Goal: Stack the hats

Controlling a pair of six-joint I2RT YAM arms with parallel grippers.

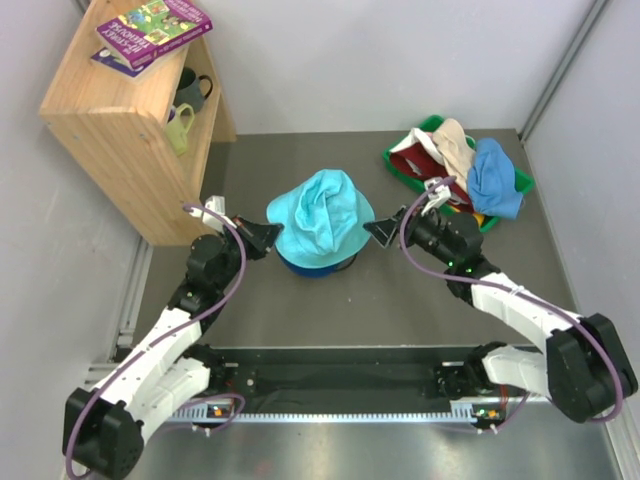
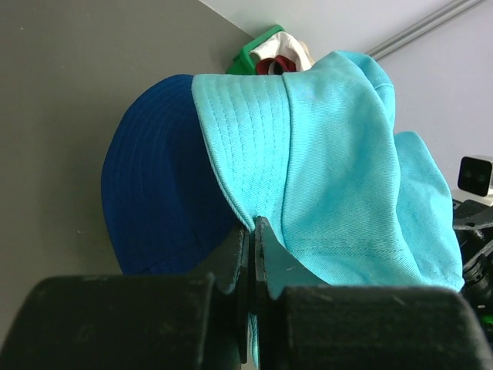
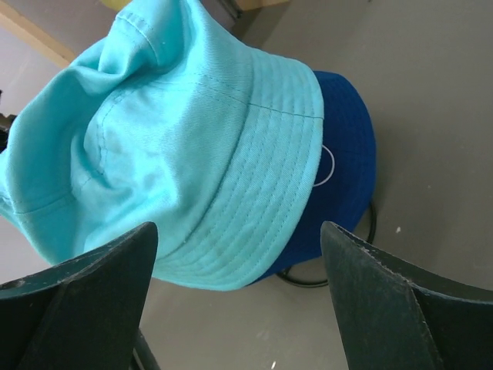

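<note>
A teal hat (image 1: 320, 215) lies crumpled over a dark blue hat (image 1: 315, 267) on a black wire stand (image 3: 362, 231) at the table's middle. My left gripper (image 1: 268, 238) is shut on the teal hat's brim (image 2: 254, 223) at its left side. My right gripper (image 1: 382, 232) is open and empty just right of the teal hat (image 3: 177, 146), its fingers (image 3: 385, 301) apart in front of the brim. The dark blue hat shows under it in both wrist views (image 2: 154, 185) (image 3: 347, 146). More hats, beige (image 1: 455, 145), light blue (image 1: 493, 177) and dark red (image 1: 410, 160), lie in the green tray (image 1: 523, 183).
A wooden shelf (image 1: 120, 130) stands at the back left with books (image 1: 152, 30) on top and mugs (image 1: 190, 92) inside. The green tray sits at the back right near the wall. A metal rail runs along the table's left edge.
</note>
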